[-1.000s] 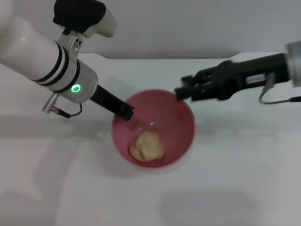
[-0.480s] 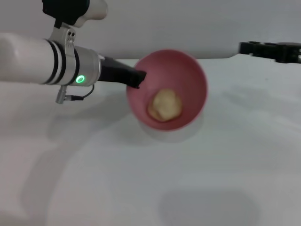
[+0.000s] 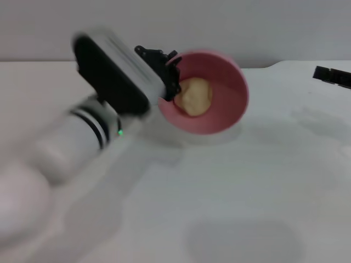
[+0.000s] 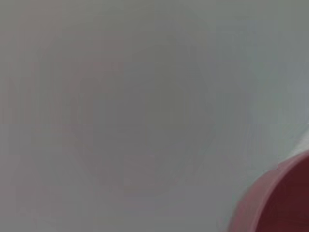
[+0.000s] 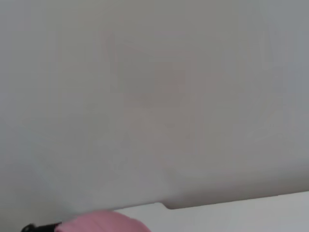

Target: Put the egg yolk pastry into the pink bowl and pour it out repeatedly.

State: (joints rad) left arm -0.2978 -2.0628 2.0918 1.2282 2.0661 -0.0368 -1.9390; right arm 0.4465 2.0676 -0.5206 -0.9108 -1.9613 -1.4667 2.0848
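Observation:
In the head view the pink bowl [image 3: 216, 101] hangs above the table, tipped on its side with its mouth turned toward me. The pale tan egg yolk pastry [image 3: 193, 96] rests inside it against the lower left wall. My left gripper [image 3: 169, 76] is shut on the bowl's left rim, and the arm runs down to the lower left. Part of the bowl's rim [image 4: 270, 203] shows in the left wrist view, and its pink edge [image 5: 104, 223] shows in the right wrist view. My right gripper [image 3: 332, 75] sits far right at the frame edge, away from the bowl.
A white table [image 3: 236, 197] fills the view, with a grey wall [image 3: 219, 27] behind its far edge. A faint round shadow [image 3: 244, 241] lies on the table near me.
My left arm has lifted the bowl and rolled it over on its side, and the arm has swung around. The right gripper has drawn back to the right edge.

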